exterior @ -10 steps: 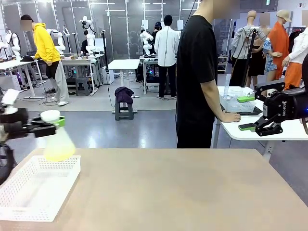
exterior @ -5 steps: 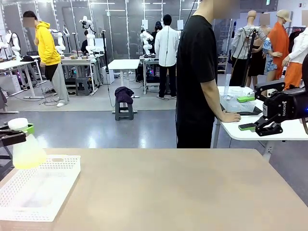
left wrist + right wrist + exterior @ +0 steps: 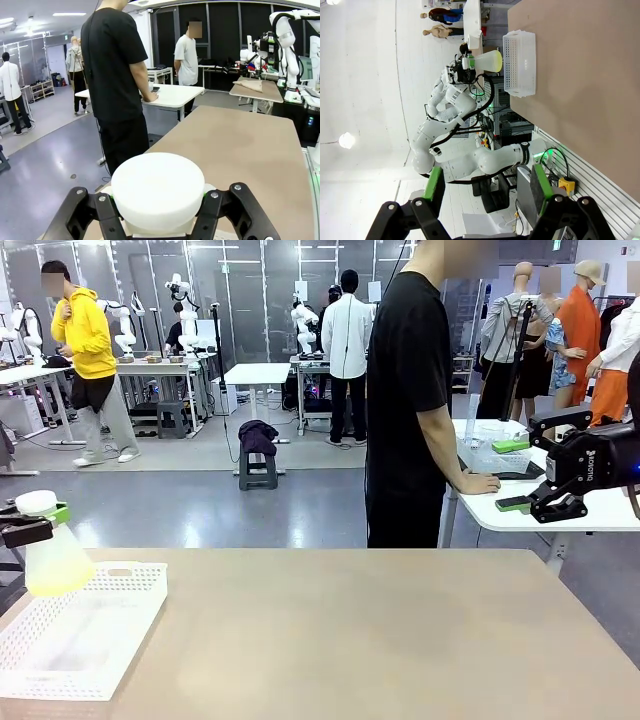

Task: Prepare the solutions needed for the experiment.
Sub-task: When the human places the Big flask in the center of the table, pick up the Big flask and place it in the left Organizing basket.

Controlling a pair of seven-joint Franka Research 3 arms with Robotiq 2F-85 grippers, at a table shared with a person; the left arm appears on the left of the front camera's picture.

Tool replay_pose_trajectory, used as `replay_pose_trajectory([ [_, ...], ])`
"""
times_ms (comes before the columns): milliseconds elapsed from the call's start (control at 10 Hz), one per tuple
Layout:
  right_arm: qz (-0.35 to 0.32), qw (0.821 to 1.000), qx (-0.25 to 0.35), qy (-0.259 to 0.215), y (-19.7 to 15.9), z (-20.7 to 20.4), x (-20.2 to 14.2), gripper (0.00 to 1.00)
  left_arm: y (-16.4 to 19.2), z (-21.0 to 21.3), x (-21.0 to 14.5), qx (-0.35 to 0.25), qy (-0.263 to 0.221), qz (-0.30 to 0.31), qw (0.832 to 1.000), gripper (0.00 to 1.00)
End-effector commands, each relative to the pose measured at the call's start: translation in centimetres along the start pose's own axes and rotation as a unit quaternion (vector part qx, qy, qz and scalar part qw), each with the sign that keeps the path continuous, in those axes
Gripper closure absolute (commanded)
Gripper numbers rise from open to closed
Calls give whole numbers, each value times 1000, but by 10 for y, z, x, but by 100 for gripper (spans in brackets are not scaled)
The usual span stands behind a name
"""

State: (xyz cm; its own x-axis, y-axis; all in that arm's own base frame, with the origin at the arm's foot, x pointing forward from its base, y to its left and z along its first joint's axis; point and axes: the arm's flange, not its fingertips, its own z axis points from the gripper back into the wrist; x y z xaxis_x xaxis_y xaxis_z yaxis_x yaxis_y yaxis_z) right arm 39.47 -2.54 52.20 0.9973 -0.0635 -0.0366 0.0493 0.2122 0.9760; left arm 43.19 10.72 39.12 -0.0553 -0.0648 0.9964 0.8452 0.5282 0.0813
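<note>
At the far left of the front view, the left gripper (image 3: 38,518) has its fingers pinched on the neck of a translucent conical flask (image 3: 55,555), just under the flask's white cap (image 3: 36,503). The flask hangs upright in the air, its body below the fingers, over the far-left end of the white perforated basket (image 3: 110,625) that sits on the tan counter (image 3: 380,640). The solutions (image 3: 58,578), a pale yellow-green liquid, pool in the flask's wide lower part, well beneath the grip. In the left wrist view the white cap (image 3: 157,192) rises between the two black fingers (image 3: 107,215), which press against the neck from either side, green pad edges just visible at the contact. The right gripper (image 3: 520,475) hangs at the right edge of the front view, above and off the counter's right end, its fingers spread with nothing between them; the right wrist view shows the same gap between its green-padded fingers (image 3: 436,186), with the flask (image 3: 487,61) and basket (image 3: 520,62) well apart from them. A person in a black shirt (image 3: 410,400) stands beyond the counter.
</note>
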Motion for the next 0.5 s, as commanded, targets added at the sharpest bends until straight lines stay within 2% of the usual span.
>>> replay_pose_trajectory([
  [0,5,1000,7,0,2,-1,-1,13,-1,-1,7,0,-1,-6,1000,97],
  [100,5,1000,7,0,2,-1,-1,13,0,0,0,0,0,0,1000,78],
  [400,5,1000,7,0,2,-1,-1,13,6,-23,-22,-47,4,25,999,78],
])
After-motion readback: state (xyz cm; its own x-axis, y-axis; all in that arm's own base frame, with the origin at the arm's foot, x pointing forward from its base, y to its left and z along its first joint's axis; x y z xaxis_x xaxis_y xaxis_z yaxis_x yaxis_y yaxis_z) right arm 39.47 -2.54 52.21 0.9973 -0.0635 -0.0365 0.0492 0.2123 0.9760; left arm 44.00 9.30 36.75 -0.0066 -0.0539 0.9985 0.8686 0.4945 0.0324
